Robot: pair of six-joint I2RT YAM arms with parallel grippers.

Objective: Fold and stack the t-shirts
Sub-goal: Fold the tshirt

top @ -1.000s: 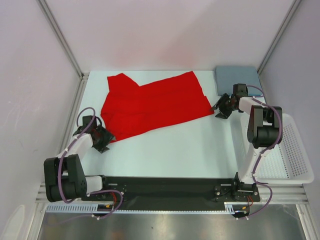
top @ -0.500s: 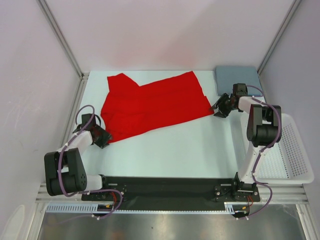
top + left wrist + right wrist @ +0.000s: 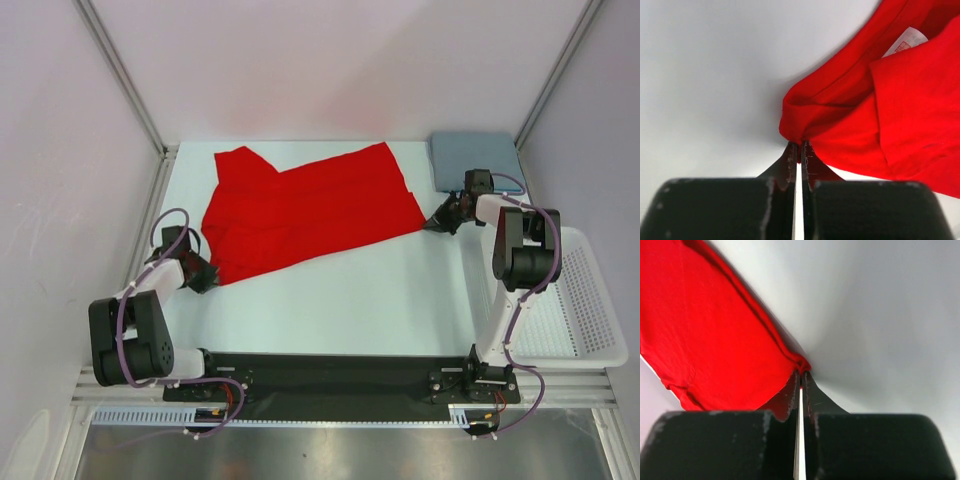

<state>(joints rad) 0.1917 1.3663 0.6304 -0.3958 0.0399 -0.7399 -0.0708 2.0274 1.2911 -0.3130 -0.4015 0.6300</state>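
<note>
Left gripper (image 3: 799,150), right gripper (image 3: 801,375) — we see both pinched tight on red t-shirt (image 3: 310,205) edges; blue t-shirt (image 3: 475,158) on table (image 3: 340,300), beyond white basket (image 3: 590,330).

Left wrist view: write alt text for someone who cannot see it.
The left pincer, shut, pinches a bunched edge of a red t-shirt. The shirt spreads up and right over a pale table, a white label showing near the top.

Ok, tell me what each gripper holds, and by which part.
The red t-shirt: left gripper pinches its near left corner, right gripper its right corner.
</note>
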